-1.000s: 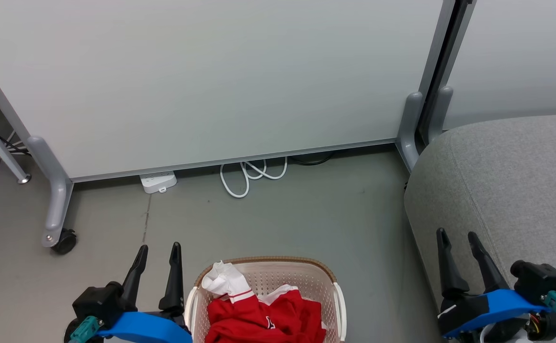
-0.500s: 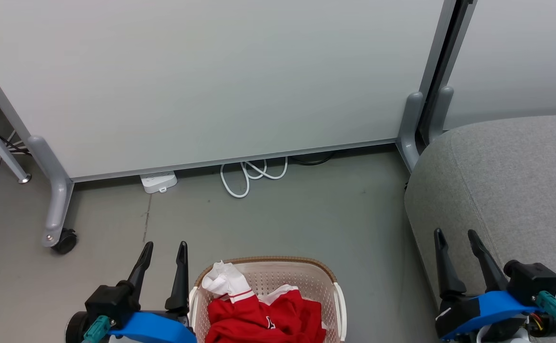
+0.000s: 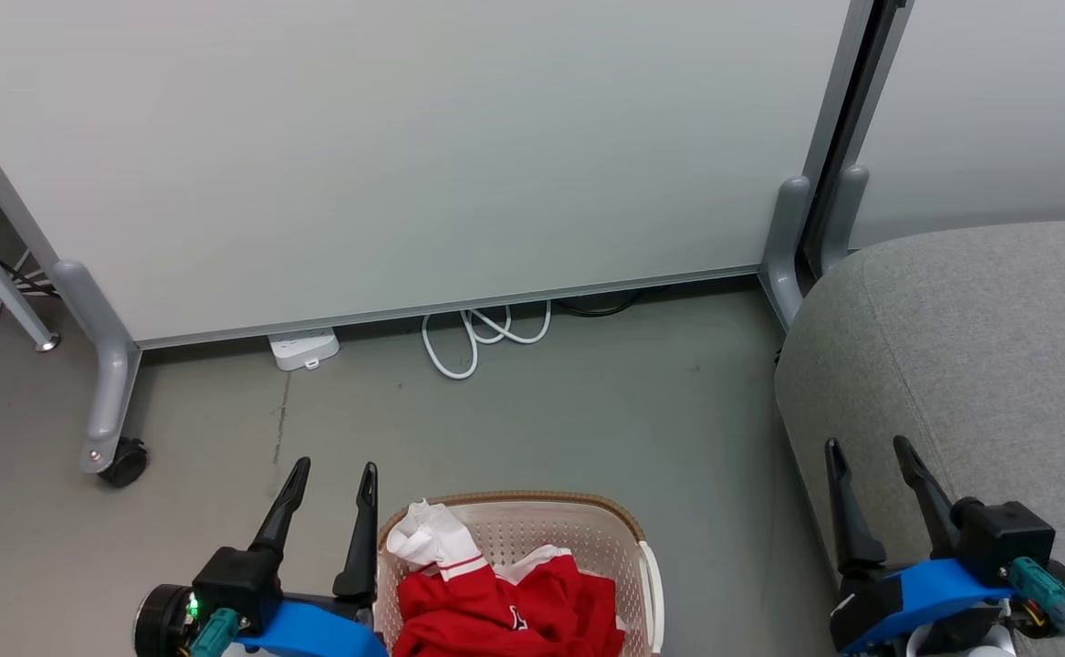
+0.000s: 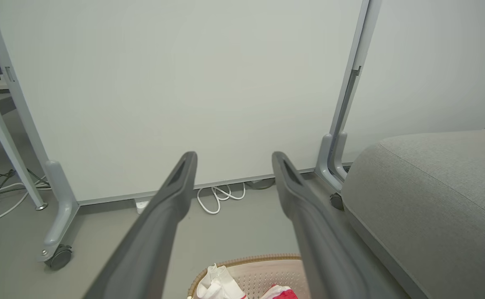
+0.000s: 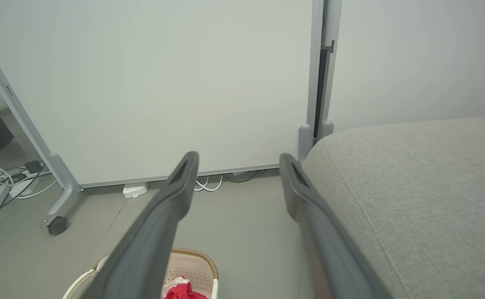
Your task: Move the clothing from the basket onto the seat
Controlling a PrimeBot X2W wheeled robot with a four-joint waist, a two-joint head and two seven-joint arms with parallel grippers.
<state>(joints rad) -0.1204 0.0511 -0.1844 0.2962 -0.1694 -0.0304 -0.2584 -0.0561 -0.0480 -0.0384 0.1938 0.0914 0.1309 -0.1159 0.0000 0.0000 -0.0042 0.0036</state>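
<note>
We enter: basket, near half cut by the bottom edge; clothing, likewise cut, logo too small to read; seat, running off the right edge.

Basket on the floor, red-and-white clothing heaped inside, white bit poking up at basket's left rim. Left gripper just left of basket, fingers spread, empty. Right gripper well right of basket, fingers spread, empty. Sofa right of basket, apart. Beyond basket: power strip, looped cable, panel.
</note>
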